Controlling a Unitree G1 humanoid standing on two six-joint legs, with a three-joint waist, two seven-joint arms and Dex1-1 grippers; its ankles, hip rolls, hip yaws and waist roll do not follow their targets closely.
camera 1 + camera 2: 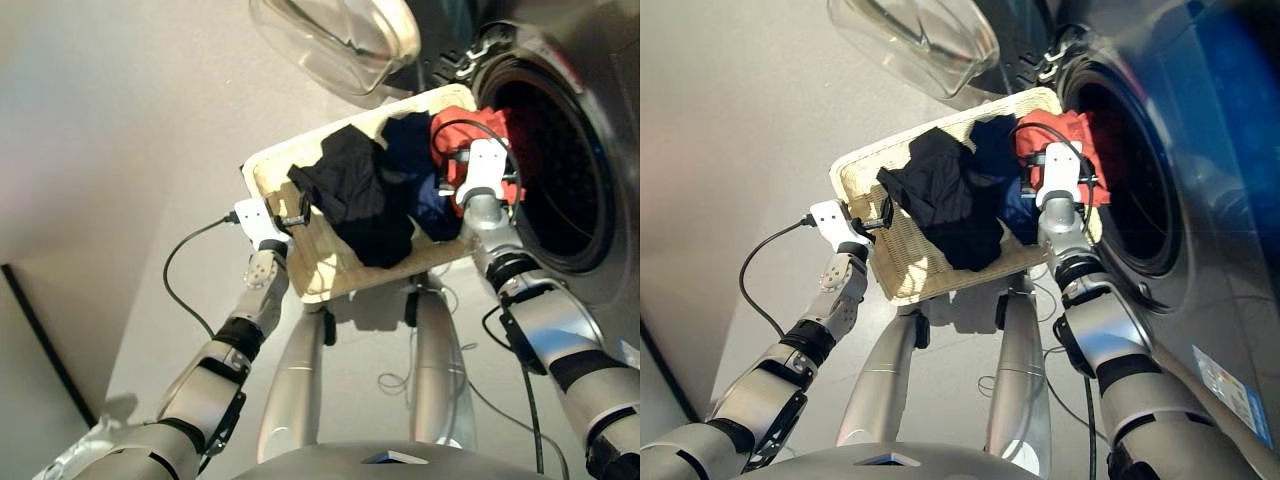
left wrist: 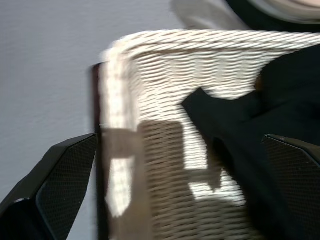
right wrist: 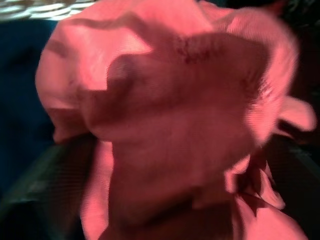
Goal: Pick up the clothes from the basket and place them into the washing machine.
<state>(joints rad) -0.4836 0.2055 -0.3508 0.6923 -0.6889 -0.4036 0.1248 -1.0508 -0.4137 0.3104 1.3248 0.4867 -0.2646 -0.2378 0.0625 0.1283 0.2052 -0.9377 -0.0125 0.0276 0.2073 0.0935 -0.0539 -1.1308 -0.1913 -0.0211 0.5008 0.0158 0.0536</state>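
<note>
Reaching from the near side, the left gripper (image 2: 180,165) hangs with fingers apart over the basket (image 1: 262,180) rim. Black (image 1: 345,185), navy (image 1: 415,150) clothes fill it. The right gripper (image 1: 478,185) meets the red garment (image 1: 480,135) at the far-right corner by the washer (image 1: 560,170); its fingers' state I cannot tell.

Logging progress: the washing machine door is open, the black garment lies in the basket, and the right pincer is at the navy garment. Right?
Not quite. The right pincer is at the coral-red garment, as the right wrist view shows. The door is open and the black garment lies in the basket.
</note>
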